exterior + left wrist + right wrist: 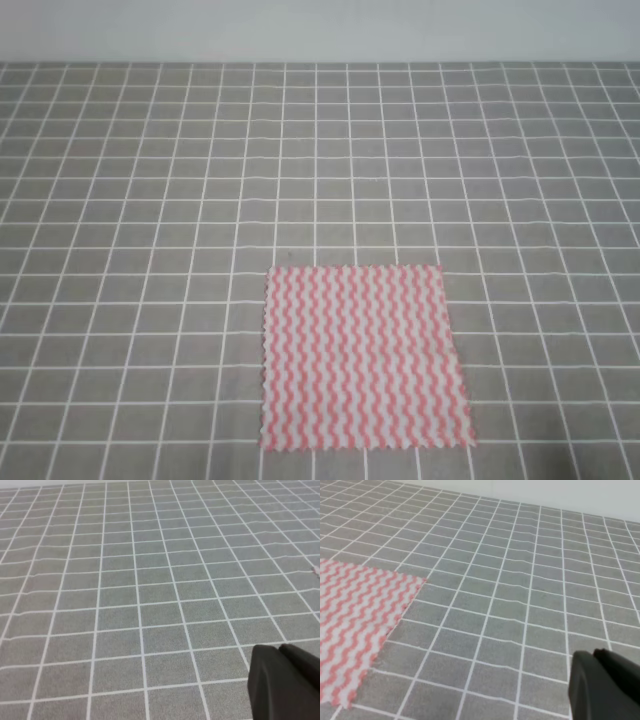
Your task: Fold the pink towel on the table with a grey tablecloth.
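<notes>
Low and centre in the high view, the pink towel (362, 357) lies flat and unfolded on the grey gridded tabletop (150, 200); no writing shows. Each wrist view catches only a dark gripper part at lower right, so whether the jaws are wide or narrow cannot be told.

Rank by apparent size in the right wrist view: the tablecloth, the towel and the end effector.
1. Tablecloth: fills most of the view.
2. Towel: only part of it is in the picture.
3. Right end effector: only a dark corner shows, and it sits nearest the camera, so its true size is unsure.
</notes>
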Motion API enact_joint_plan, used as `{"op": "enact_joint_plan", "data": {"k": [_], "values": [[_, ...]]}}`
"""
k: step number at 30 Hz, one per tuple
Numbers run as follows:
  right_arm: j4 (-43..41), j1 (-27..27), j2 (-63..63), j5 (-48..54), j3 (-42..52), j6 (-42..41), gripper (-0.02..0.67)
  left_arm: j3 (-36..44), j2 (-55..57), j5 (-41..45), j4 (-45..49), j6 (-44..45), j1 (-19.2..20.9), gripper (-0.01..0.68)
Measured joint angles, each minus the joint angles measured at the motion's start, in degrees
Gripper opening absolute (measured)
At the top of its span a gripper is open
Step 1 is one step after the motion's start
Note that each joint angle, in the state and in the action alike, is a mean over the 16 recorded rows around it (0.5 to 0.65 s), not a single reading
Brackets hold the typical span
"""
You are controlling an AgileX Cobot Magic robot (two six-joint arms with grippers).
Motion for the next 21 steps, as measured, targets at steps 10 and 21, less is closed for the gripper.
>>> {"op": "enact_joint_plan", "data": {"k": [10, 21], "values": [[0.0, 0.0, 0.2, 0.2, -0.1, 0.0, -0.016, 0.3, -0.4, -0.3, 0.2, 0.0, 0.0, -0.003], [0.0, 0.0, 0.5, 0.4, -0.4, 0.1, -0.016, 0.1, -0.2, -0.7, 0.1, 0.0, 0.0, -0.003]]}}
